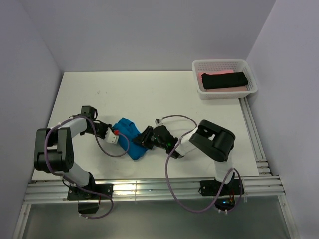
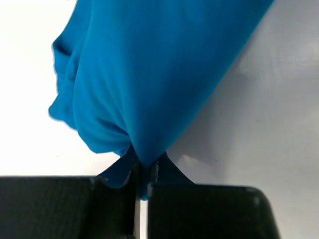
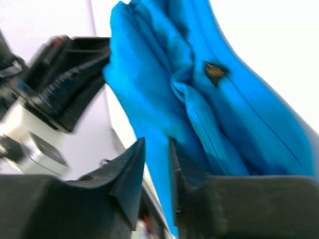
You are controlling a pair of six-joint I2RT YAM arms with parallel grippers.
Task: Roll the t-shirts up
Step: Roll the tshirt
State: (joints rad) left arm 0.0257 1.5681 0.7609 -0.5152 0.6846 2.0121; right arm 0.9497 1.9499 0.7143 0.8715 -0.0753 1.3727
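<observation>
1. The left gripper (image 2: 144, 172) has its jaws nearly together. They pinch a gathered fold of the turquoise t-shirt (image 2: 149, 74), and only a thin slit shows between the black fingers (image 2: 199, 211).
2. The right gripper (image 3: 157, 159) is narrowed to a slim gap, with a strip of the same shirt (image 3: 209, 99) running down between its fingers (image 3: 127, 172).
3. The cloth is bright turquoise-blue, soft and plain. It is bunched into long lengthwise folds and creases, and draws to a point where the left jaws bite.
4. In the top view the shirt (image 1: 130, 130) lies as a compact crumpled bundle on the white table (image 1: 164, 94), near the front edge. The left gripper (image 1: 116, 134) is at its left side and the right gripper (image 1: 145, 138) at its right, the two facing each other.
5. Well apart, at the far right corner, a white mesh basket (image 1: 219, 61) holds a rolled black t-shirt (image 1: 224, 79) lying on top of a pink t-shirt (image 1: 212, 73).
</observation>
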